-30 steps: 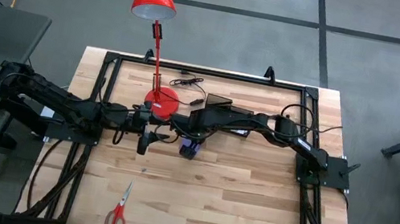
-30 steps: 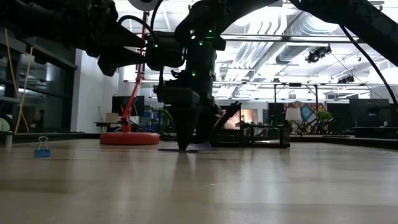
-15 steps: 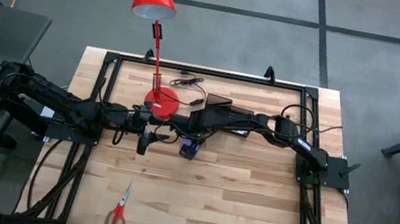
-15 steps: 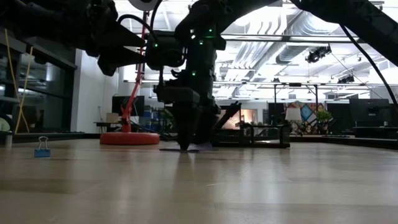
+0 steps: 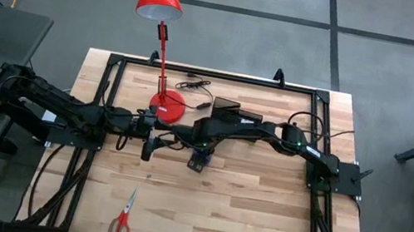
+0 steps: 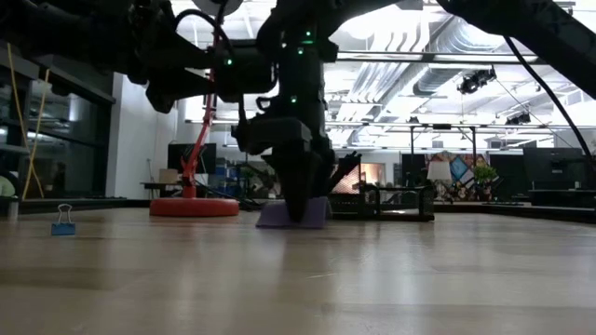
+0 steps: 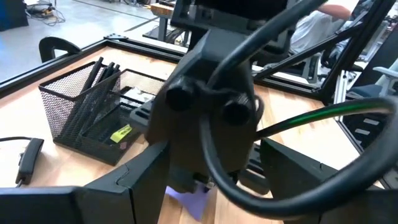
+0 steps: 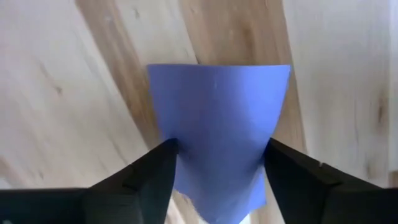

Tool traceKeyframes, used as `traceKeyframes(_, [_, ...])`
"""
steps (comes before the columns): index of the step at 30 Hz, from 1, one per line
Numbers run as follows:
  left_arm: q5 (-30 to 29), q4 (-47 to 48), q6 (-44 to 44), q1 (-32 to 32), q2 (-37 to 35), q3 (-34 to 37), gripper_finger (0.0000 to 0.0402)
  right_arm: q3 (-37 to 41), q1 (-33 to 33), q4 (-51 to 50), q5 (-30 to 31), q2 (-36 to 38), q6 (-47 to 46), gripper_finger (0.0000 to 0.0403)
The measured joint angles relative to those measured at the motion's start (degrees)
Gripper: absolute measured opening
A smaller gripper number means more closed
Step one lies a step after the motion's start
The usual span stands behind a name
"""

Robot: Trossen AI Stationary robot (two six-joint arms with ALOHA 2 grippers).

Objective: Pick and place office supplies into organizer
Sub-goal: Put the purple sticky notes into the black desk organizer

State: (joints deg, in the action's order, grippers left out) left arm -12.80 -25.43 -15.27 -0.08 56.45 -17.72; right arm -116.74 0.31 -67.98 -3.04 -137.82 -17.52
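Note:
The purple notepad [image 8: 219,118] sits bowed between the fingers of my right gripper [image 8: 217,163], which points down at the table's middle [image 5: 199,164] and is shut on it. In the low view the notepad [image 6: 317,214] shows behind the dark fingers, just above the wood. My left gripper [image 5: 148,150] waits open just left of it, facing the right wrist. The organizer [image 7: 81,115], a black mesh tray holding pens [image 7: 102,71] and a yellow piece [image 7: 121,132], stands behind the right arm [image 5: 229,107]. Red-handled scissors [image 5: 122,218] lie flat near the front edge. My right gripper pinches the notepad by two opposite side edges [image 8: 177,152], one finger [image 8: 155,171] on each. The fingers come from above, pointing down. The pad is squeezed narrower at the fingers and curves between them. Whether its lower edge [image 6: 279,225] still touches the table I cannot tell.
The red desk lamp's base [image 5: 167,106] stands just behind the two grippers, its stem rising to the far side. A small blue binder clip [image 6: 63,221] sits on the wood at the left. Black cables [image 5: 195,85] lie near the far frame rail. Bare wood lies toward the near edge.
My right gripper has narrowed onto the notepad and drawn a little toward the table's near edge. The pad, flat on the wood before, now bows between the fingers and stands up off the surface in the low view.

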Motion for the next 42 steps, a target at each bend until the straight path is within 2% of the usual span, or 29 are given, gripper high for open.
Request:
traceKeyframes(8, [0.39,0.0,0.0,0.0,0.0,0.0,0.0233,-3.05,1.38,-8.77,0.85,0.37,-1.18,0.0181])
traceKeyframes(14, [1.25,-0.04,-0.15,0.11,0.0,0.0,0.0233,-3.2,3.32,-7.57,1.1,5.29,-4.71,0.0168])
traceKeyframes(20, [1.52,-0.04,-0.15,0.09,-0.01,0.0,0.0233,-3.23,7.1,-12.25,12.19,9.74,-11.98,0.0171])
traceKeyframes(23, [1.66,-0.05,-0.13,0.09,-0.02,0.0,0.0233,-1.5,9.57,-12.93,13.99,11.4,-14.11,0.0176])
traceKeyframes(28, [1.68,-0.05,-0.09,0.09,0.0,0.0,0.0233,7.73,12.04,-8.9,14.84,17.34,-18.36,0.0184])
traceKeyframes(32, [1.79,-0.08,-0.04,0.07,-0.02,0.0,0.0233,20.41,13.03,1.12,14.8,25.55,-20.1,0.0186])
traceKeyframes(36, [1.86,-0.04,-0.04,0.07,0.0,0.0,0.0233,32.99,12.93,9.94,12.33,34.52,-22.6,0.0184])
traceKeyframes(42, [1.86,-0.04,-0.04,0.07,-0.02,0.0,0.0233,42.88,8.74,9.06,12.34,44.48,-22.84,0.0182])
